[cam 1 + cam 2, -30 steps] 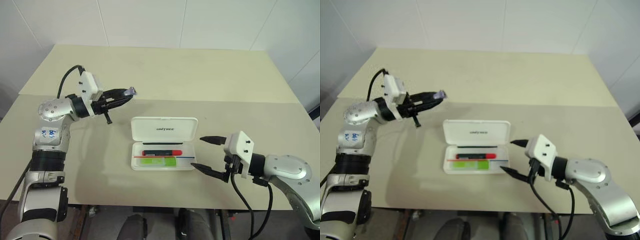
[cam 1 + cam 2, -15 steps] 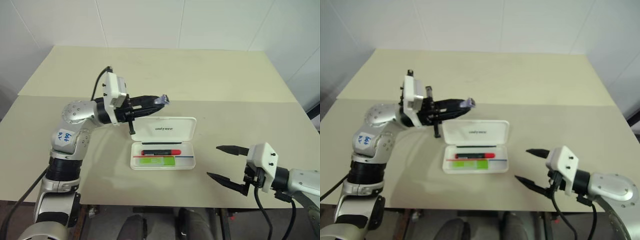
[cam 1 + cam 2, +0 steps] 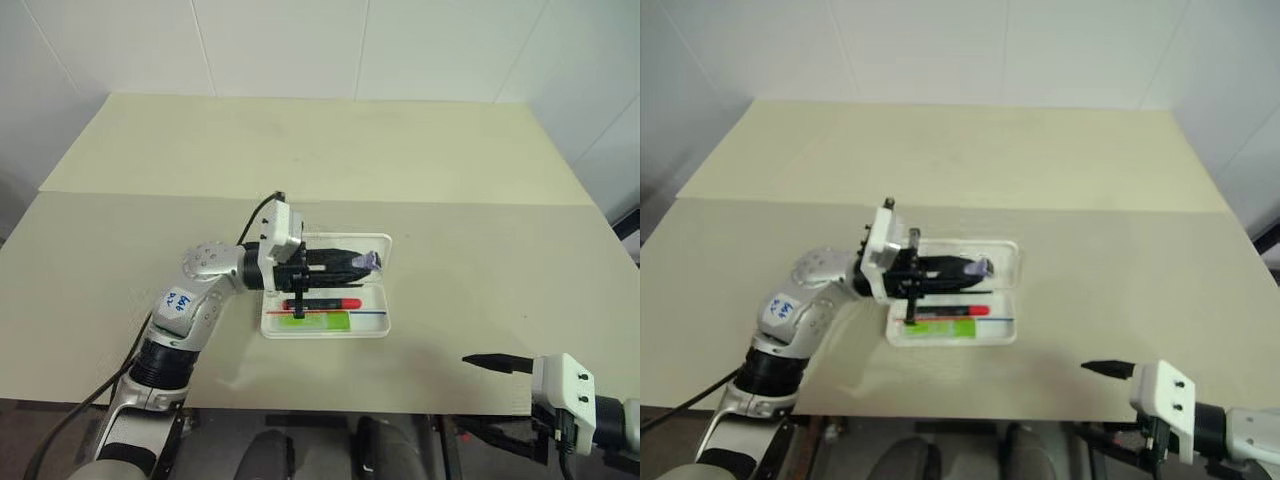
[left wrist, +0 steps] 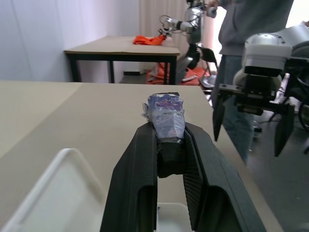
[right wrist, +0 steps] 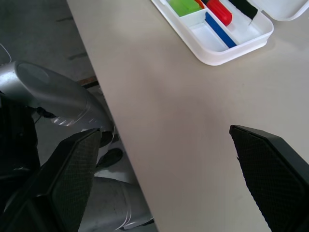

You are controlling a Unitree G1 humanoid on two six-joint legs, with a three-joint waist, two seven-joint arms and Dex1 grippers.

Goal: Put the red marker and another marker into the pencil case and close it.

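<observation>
Our left pincer (image 3: pixel 372 262), clamped on a small purple piece (image 4: pixel 165 116), has swung in over the open case (image 3: pixel 380 322), which holds both markers, so closing remains.

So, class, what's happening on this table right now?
A humanoid robot is filling the pencil case, which lies open on the table. The red marker and the green marker already lie inside it. The left gripper is shut on a small purple-grey piece and holds it over the open case. The right gripper hangs open near the table's front edge, off to the case's right. The lid is not yet closed.
</observation>
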